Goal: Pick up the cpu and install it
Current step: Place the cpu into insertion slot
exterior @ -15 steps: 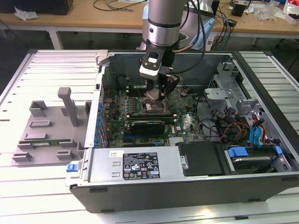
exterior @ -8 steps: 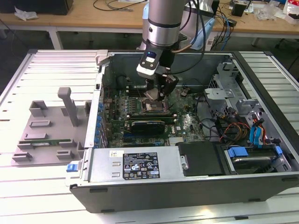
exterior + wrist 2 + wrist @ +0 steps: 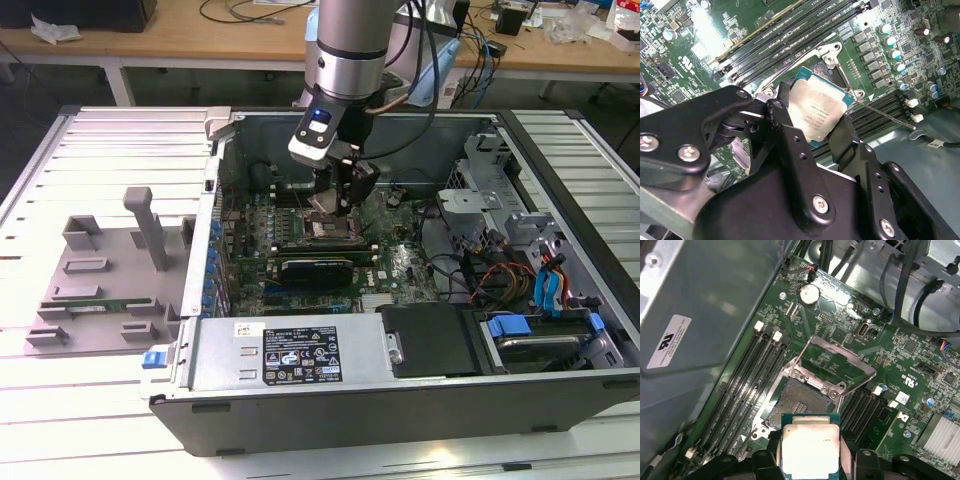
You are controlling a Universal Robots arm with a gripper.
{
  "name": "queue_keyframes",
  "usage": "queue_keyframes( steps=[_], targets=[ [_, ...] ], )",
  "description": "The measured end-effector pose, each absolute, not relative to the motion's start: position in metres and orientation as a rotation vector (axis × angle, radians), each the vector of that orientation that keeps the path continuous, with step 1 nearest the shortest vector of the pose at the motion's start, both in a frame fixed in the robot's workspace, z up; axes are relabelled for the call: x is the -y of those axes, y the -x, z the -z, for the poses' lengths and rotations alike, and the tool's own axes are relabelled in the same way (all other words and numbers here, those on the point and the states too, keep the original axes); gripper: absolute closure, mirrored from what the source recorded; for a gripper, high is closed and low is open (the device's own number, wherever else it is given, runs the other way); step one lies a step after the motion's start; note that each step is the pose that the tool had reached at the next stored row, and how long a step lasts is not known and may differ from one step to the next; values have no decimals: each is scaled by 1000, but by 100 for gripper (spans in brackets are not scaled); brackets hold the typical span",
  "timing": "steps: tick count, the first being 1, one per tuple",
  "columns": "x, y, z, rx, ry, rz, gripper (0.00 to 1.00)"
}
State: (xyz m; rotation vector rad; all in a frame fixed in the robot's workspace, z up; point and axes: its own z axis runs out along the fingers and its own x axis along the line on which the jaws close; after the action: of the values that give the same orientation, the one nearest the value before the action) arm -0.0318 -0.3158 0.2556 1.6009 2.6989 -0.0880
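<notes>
Jaws closed on the cpu [image 3: 817, 107], gripping two opposite edges, metal plate up, close over the open socket [image 3: 795, 407]; contact cannot be told. Bracket [image 3: 835, 360] stands lifted off the socket, with memory slots [image 3: 747, 375] alongside. In the exterior view the arm [image 3: 345, 50] reaches into the case [image 3: 300, 355]; a grey tray [image 3: 100, 270] lies on the worktop [image 3: 100, 430] at the case's nine o'clock.
</notes>
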Motion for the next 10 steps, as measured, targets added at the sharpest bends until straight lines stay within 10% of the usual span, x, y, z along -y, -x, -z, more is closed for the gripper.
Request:
queue_keyframes(
  steps=[10],
  targets=[
    [316, 32, -256, -2643, -1696, 88, 45]
  ],
)
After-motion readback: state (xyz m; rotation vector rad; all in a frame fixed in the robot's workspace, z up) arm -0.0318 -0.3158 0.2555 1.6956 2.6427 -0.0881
